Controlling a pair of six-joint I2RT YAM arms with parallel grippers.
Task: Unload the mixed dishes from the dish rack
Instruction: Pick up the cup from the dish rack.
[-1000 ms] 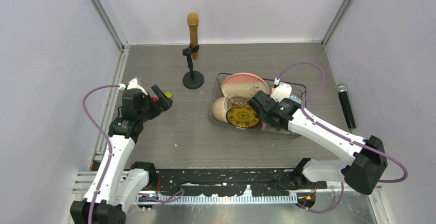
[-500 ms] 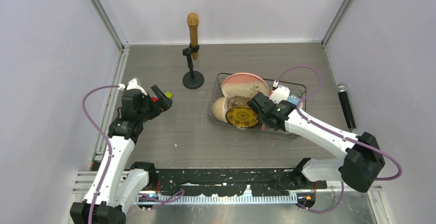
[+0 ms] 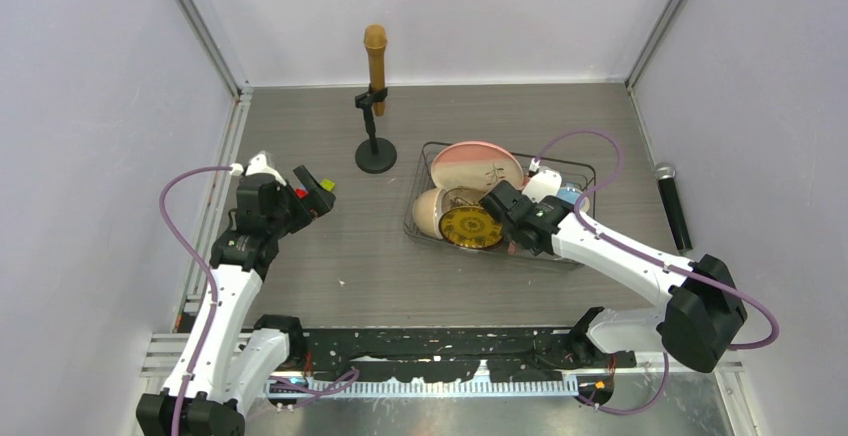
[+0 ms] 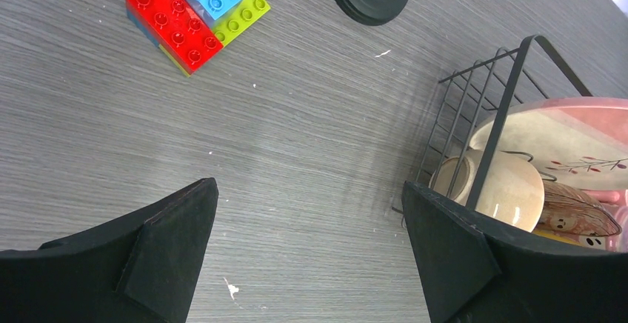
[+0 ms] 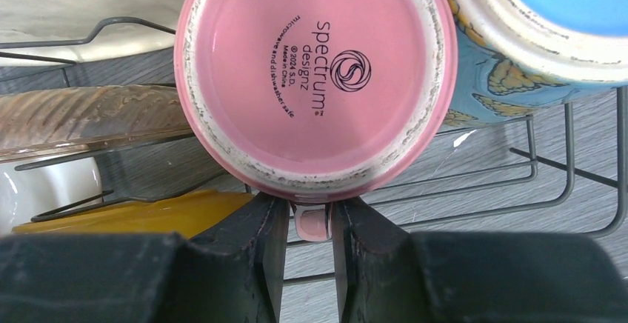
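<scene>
Well short of the rack [image 4: 506,101], off its left side, the left gripper [image 4: 308,190] hovers over the grey wood-grain table [image 4: 296,115]. Its jaws are spread wide with nothing between them, probably to leave the rack free for the other arm.

Over the rack's near half, the right gripper [image 5: 309,215] is pinched tight on the handle [image 5: 311,227] of a pink mug [image 5: 315,71]. That mug sits upside down on the wires, as if draining. Its glossy round base, with a rough unglazed ring and a printed maker's stamp, faces the wrist camera. The small handle is likely the only part slim enough for the fingers. I judge that a lift clear of the rack comes next.

Just beside the mug, toward the rack's right end, is a blue cup [image 5: 548,12] with butterflies. In the rack's left half, a yellow patterned plate [image 3: 470,226], a ribbed brown bowl [image 5: 81,119] and a smooth cream bowl [image 4: 503,190] are propped on edge. Behind them, at the rack's far side, leans the big pink-and-cream plate [image 3: 478,164].
</scene>
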